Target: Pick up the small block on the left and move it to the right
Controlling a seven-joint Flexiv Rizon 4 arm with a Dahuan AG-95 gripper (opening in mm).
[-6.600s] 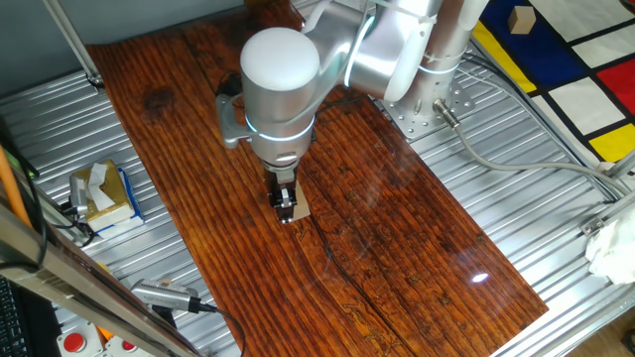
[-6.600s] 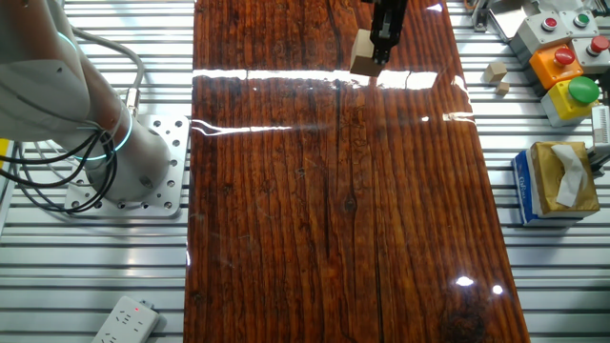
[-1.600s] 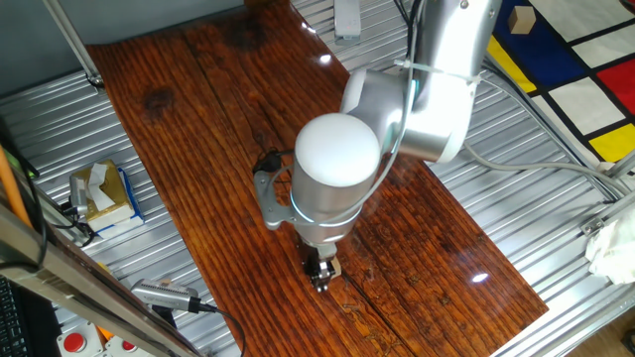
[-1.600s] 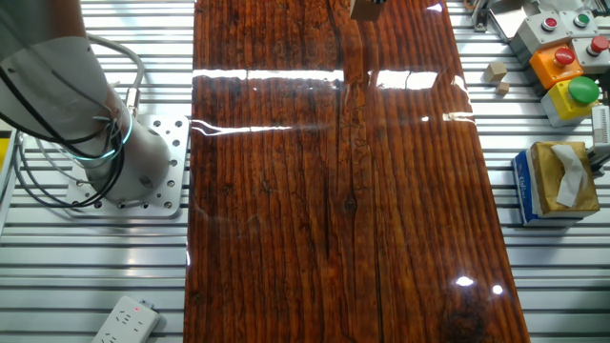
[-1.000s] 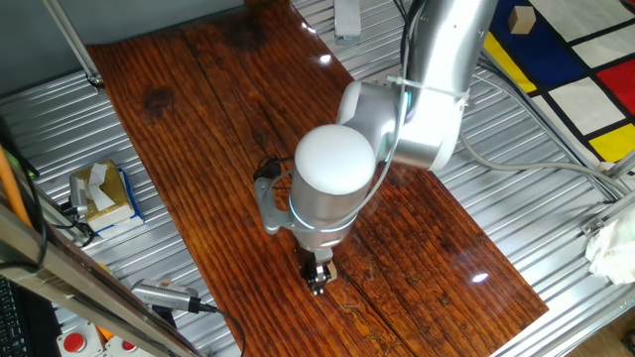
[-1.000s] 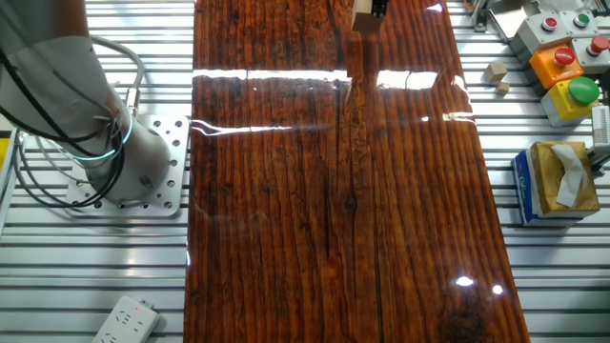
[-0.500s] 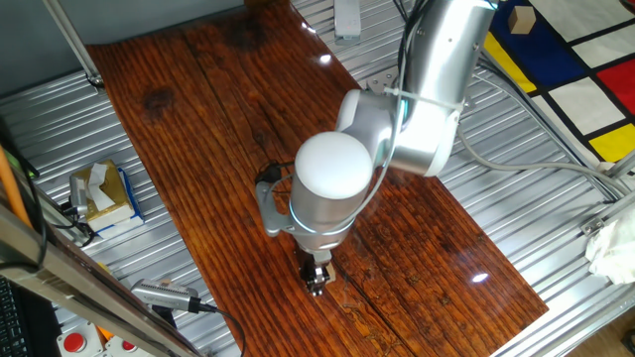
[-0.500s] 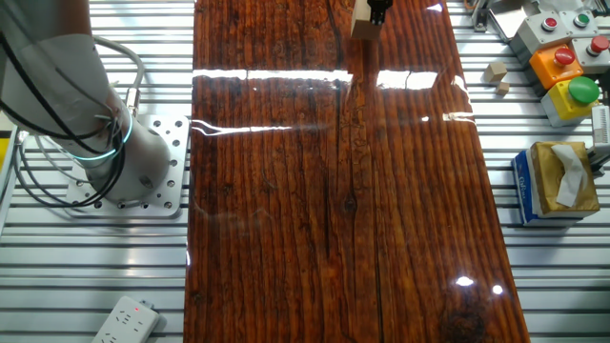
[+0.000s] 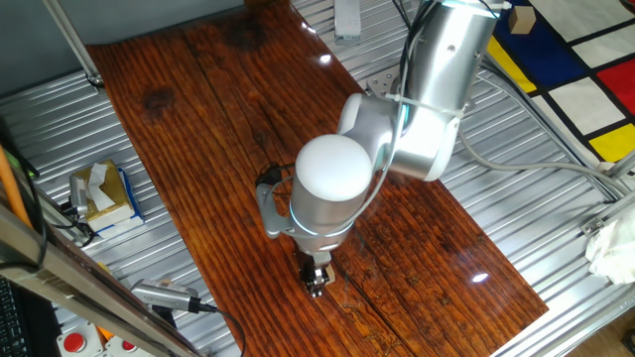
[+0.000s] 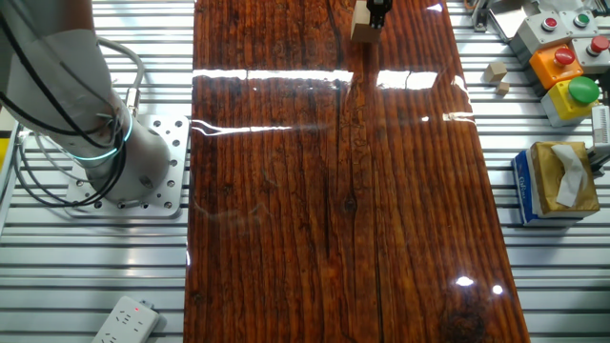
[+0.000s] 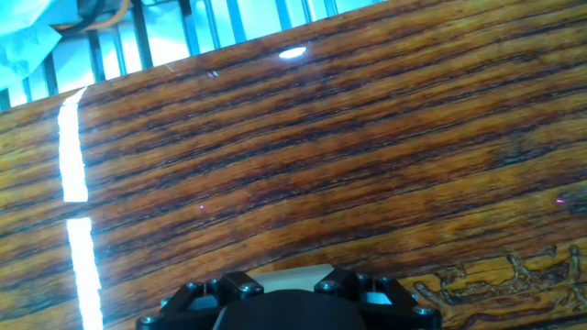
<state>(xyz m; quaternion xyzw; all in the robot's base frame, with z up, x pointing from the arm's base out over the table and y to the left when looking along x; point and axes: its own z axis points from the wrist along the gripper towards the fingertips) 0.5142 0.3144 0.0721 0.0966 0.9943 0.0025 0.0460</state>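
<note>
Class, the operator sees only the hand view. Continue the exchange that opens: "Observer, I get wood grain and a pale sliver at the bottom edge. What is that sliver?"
Observer: It is the small block, a tan cube gripped in the tool. The other fixed view shows it whole.
Operator: Where on the board is it?
Observer: Close to one end of the board, roughly mid-width.
Operator: Is anything lying off the board near there?
Observer: Yes, two spare wooden pieces sit on the slatted table beside the board.
</note>
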